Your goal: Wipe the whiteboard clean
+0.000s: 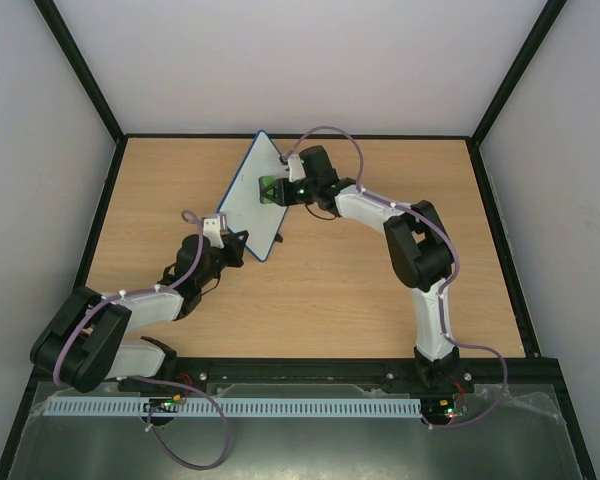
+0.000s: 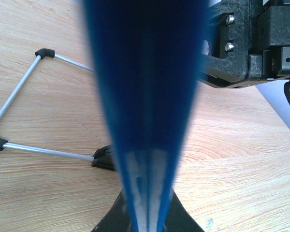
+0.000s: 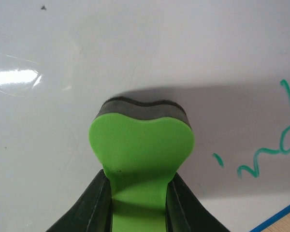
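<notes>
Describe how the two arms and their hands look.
Left arm and right arm alike: black joint housings, white shells on the links, a lilac cable looped alongside, small green lights. Left hand and right hand are black, a white piece at each wrist.

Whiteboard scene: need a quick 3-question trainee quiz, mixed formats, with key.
1. True or false: the right end effector presses the green eraser against the whiteboard.
2. What colour is the handwriting on the whiteboard? A) red B) green C) black
3. Fill in: the left end effector holds the whiteboard by its ___ frame.
Key: 1 true; 2 B; 3 blue.
</notes>
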Robot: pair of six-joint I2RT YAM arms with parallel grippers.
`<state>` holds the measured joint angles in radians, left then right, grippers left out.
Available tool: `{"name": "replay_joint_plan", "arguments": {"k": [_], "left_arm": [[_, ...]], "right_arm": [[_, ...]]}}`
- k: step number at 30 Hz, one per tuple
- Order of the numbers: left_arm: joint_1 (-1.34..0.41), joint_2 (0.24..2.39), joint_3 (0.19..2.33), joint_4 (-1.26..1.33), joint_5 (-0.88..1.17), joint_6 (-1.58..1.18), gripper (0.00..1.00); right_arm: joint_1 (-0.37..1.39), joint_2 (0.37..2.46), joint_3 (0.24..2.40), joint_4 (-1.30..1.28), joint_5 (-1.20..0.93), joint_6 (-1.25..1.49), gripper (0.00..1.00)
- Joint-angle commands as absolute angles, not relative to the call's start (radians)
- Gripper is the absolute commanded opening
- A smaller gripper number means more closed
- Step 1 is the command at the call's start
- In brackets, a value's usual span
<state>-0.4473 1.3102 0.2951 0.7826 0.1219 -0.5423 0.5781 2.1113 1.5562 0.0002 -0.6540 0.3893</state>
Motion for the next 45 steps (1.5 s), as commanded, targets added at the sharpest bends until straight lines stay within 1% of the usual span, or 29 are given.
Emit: {"name": "replay_joint_plan", "arguments": {"k": [1,7,11,13,16,18,21,24,31,35,38,45], "left_arm": [[-0.483,1.326,0.291,0.68,0.318,-0.555,0.03],[-0.483,1.332,0.291,0.684,0.318,-0.554,0.03],[-0.483,1.332,0.291,0.685,0.32,-0.552,0.03],[-0.483,1.333,0.294,0.682,0.322,-0.553,0.03],[-0.483,1.333,0.295,0.68,0.321,-0.551,0.03],[-0.484,1.337,0.294,0.681,0.323,-0.55,0.03],[-0.483,1.339,0.296,0.683,0.323,-0.55,0.03],[-0.483,1.338,0.306,0.677,0.323,-0.549,0.03],[-0.484,1.339,0.307,0.67,0.324,-0.546,0.03],[-0.483,1.342,0.299,0.676,0.324,-0.548,0.03],[-0.483,1.346,0.301,0.679,0.328,-0.548,0.03],[-0.483,1.349,0.302,0.679,0.329,-0.547,0.03]], "right_arm": [[0.589,2.189,1.494,0.017,-0.612,0.421,0.02],[0.58,2.224,1.435,-0.044,-0.621,0.371,0.02],[0.571,2.222,1.466,-0.067,-0.652,0.396,0.02],[0.566,2.228,1.55,-0.127,-0.663,0.412,0.02],[0.566,2.254,1.758,-0.249,-0.676,0.39,0.02],[0.566,2.274,1.864,-0.285,-0.694,0.399,0.02],[0.563,2.313,1.956,-0.301,-0.715,0.437,0.02],[0.558,2.343,1.936,-0.299,-0.719,0.45,0.02],[0.529,2.36,1.708,-0.261,-0.695,0.439,0.02],[0.525,2.363,1.645,-0.264,-0.688,0.409,0.02],[0.525,2.349,1.674,-0.271,-0.692,0.408,0.02],[0.525,2.331,1.898,-0.288,-0.744,0.443,0.02]]}}
